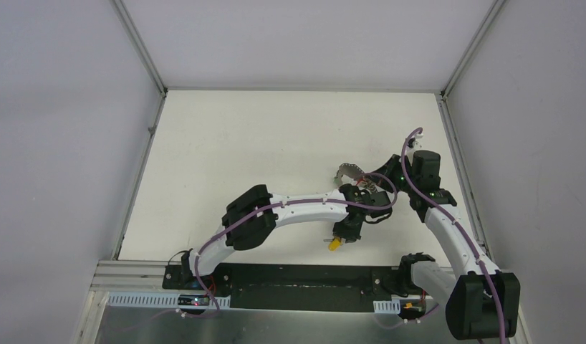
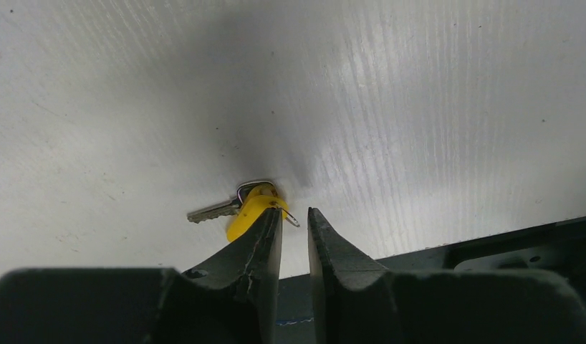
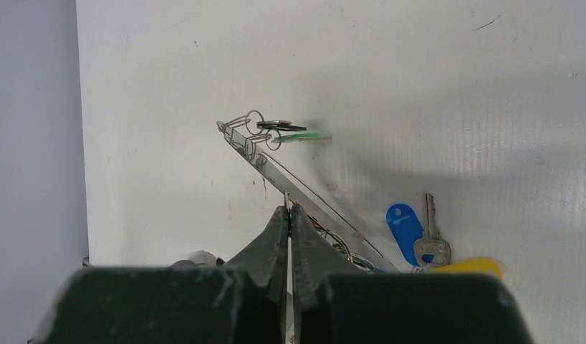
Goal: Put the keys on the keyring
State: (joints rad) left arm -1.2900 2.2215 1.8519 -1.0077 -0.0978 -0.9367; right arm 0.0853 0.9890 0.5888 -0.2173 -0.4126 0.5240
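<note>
Starting on the left, my left arm reaches across the white surface toward the right half. Its jaws point down near the front edge with a narrow gap between them and only a key's small wire ring sticking into that gap. The yellow-headed key lies flat on the surface. Its head touches the outer side of the left finger, and its silver blade points away to the left.

Further right and further back, the right jaws are pinched closed on the keyring. In the right wrist view I see the hoop almost edge-on, as a thin grey band held tilted and rising away from the fingertips. At its far end, small wire loops carry a black key and a green key, both sticking out sideways above the surface.

To the right of the band, a blue tag and a plain silver key lie side by side on the surface, off the hoop as far as I can tell.
</note>
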